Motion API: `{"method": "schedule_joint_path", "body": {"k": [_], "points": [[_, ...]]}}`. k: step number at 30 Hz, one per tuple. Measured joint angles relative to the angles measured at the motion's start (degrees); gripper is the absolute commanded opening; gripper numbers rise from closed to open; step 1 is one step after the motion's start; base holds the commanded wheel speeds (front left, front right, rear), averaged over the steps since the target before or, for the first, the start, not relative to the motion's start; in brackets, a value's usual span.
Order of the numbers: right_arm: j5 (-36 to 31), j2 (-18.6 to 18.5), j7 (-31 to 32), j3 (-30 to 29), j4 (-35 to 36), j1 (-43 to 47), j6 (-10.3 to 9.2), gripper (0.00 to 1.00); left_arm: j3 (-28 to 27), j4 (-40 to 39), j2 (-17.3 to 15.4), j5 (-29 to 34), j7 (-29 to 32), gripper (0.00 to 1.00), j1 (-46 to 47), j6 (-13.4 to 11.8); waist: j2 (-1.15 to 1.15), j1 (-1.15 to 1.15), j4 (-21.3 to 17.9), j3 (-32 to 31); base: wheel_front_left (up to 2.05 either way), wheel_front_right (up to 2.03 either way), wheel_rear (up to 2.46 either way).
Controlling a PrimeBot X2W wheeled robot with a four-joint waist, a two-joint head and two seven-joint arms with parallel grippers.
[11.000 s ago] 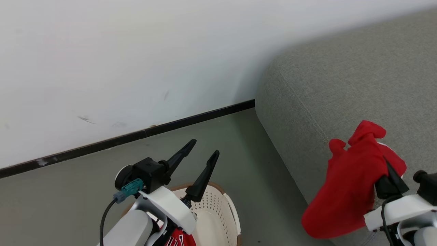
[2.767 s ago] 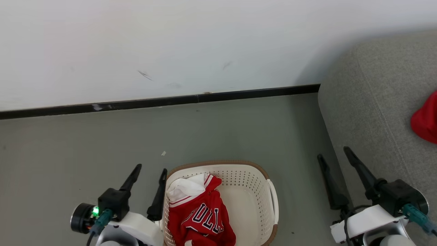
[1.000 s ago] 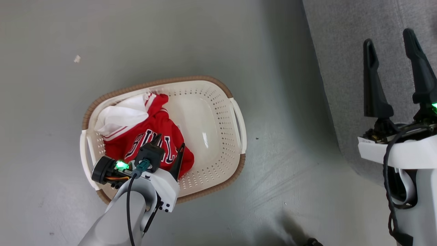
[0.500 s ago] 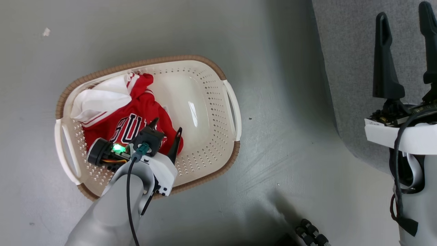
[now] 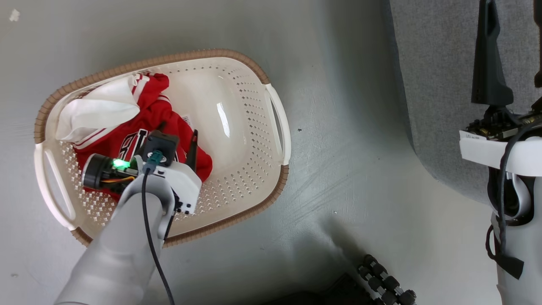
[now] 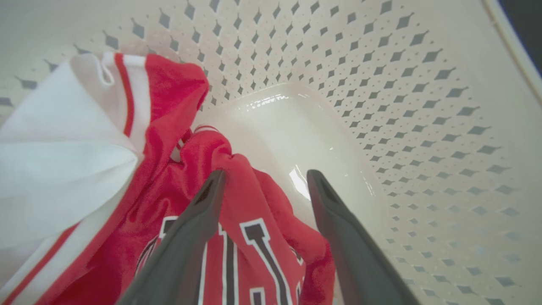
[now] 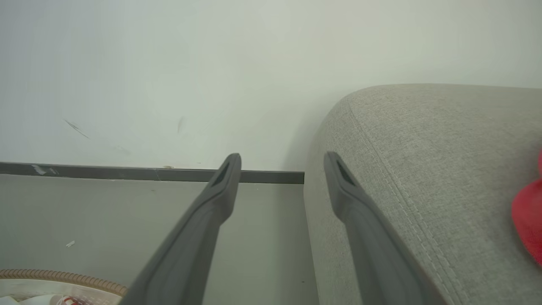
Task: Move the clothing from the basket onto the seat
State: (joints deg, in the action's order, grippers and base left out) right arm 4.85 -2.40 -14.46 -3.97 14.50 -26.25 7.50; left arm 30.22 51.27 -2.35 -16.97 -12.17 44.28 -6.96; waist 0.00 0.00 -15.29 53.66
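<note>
The cream basket (image 5: pixel 277 123) with a brown rim stands on the floor. In its left half lies the clothing (image 5: pixel 165 112), a red jersey with white lining and dark lettering. My left gripper (image 5: pixel 178 132) reaches down into the basket and is open. In the left wrist view its fingers (image 6: pixel 199 220) straddle a raised fold of the jersey (image 6: pixel 250 199), still above the cloth. My right gripper (image 5: pixel 512 25) hangs open and empty beside the grey seat (image 5: pixel 440 84). A plain red garment (image 7: pixel 529 216) lies on the seat (image 7: pixel 423 169), right of my right gripper (image 7: pixel 283 159).
The basket's right half (image 6: pixel 322 127) is bare plastic. Grey floor (image 5: pixel 347 161) separates basket and seat. A white wall with a black baseboard (image 7: pixel 127 173) runs behind. A dark ribbed part (image 5: pixel 385 284) sits at the bottom of the head view. A white scrap (image 5: pixel 15 15) lies on the floor.
The head camera has tilted further down, so the whole picture shifted. My left gripper has sunk deeper into the basket towards the jersey. It remains open, and my right gripper has opened.
</note>
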Motion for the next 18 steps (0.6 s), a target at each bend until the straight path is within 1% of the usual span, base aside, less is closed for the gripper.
{"method": "schedule_joint_path", "body": {"k": [5, 9, 13, 16, 17, 18], "points": [[0.1, 0.0, -0.2, 0.0, -0.2, -1.1, 0.0, 1.0, -1.2, 2.2, -1.6, 0.3, 0.0, 1.0, 1.7, -2.8, 0.0, 0.0, -0.7, 1.4, 0.0, 0.0, 0.0], [0.7, 0.0, -0.2, 0.1, -0.3, -1.5, 0.0, 1.0, -1.5, 4.1, -1.9, 1.4, 0.0, 1.0, 2.3, -4.8, 0.0, 0.0, -1.0, 2.3, 0.0, 0.0, 0.0], [1.1, 0.0, -0.2, 0.4, -0.2, -2.8, 0.0, 1.0, -1.5, 5.8, -1.7, 1.5, 0.0, 1.0, 2.4, -5.5, 0.0, 0.0, -1.3, 3.0, 0.0, 0.0, 0.0], [1.1, 0.0, -0.2, 0.5, -0.2, -3.4, 0.0, 1.0, -1.5, 6.9, -1.5, 1.5, 0.3, 1.0, 2.5, -5.6, 0.0, 0.0, -1.3, 3.4, 0.0, 0.0, 0.0], [1.1, 0.0, -0.2, 0.5, -0.2, -3.5, 0.0, 1.0, -1.4, 7.1, -1.5, 1.5, 0.3, 0.93, 2.7, -5.6, 0.0, 0.0, -1.3, 3.5, 0.0, 0.0, 0.0], [1.1, 0.0, -0.2, 0.5, -0.2, -3.5, 0.0, 1.0, -1.4, 7.4, -1.5, 1.4, 0.3, 0.44, 3.0, -5.6, 0.0, 0.0, -1.3, 3.6, 0.0, 0.0, 0.0]]}}
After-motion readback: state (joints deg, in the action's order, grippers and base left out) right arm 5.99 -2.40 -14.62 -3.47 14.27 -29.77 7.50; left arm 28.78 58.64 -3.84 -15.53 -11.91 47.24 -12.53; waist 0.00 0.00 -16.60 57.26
